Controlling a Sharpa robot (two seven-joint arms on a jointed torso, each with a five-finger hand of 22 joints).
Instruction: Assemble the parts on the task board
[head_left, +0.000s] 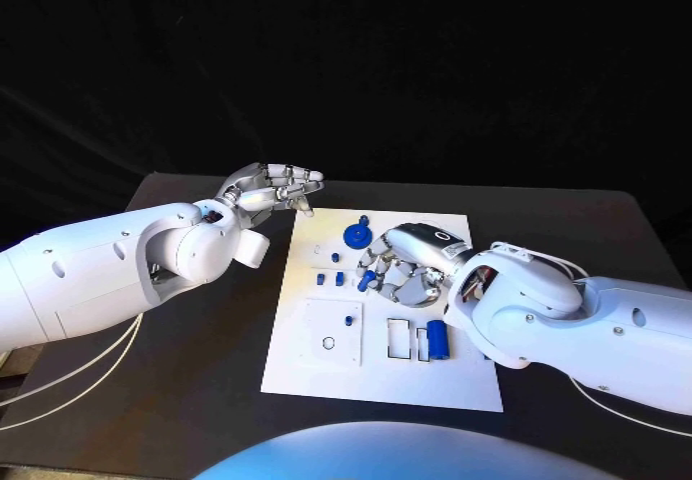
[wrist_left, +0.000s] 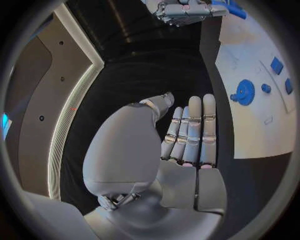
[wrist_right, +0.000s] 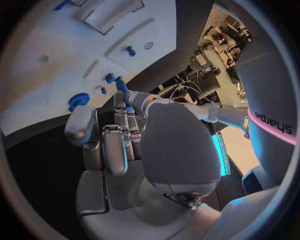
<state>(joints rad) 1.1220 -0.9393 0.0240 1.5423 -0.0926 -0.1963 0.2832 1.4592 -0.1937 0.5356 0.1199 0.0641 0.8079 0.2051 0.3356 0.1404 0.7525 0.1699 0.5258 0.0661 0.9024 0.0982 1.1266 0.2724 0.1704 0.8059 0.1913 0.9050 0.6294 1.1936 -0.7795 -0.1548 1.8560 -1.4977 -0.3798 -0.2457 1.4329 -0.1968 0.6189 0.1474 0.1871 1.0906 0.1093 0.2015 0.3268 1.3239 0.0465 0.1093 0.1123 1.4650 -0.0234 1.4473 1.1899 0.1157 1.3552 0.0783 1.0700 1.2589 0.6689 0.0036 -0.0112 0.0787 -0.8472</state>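
The white task board (head_left: 378, 378) lies in the middle of the black table. A blue gear (head_left: 356, 236) sits near its far edge, and small blue parts (head_left: 339, 258) lie beside it. My right hand (head_left: 401, 262) hovers over the board's middle. Its fingers curl around a slim blue peg (wrist_right: 122, 86), pinched at the fingertips. My left hand (head_left: 274, 186) floats off the board's far left corner with straight fingers lying side by side and nothing in them. The left wrist view shows that hand (wrist_left: 189, 136) beside the board (wrist_left: 256, 131) and the gear (wrist_left: 244, 92).
A blue cylinder sits beside the rectangular outlines near the board's front right. A raised white plate with holes (head_left: 335, 332) takes up the front left. Bare black table (head_left: 202, 350) surrounds the board on all sides.
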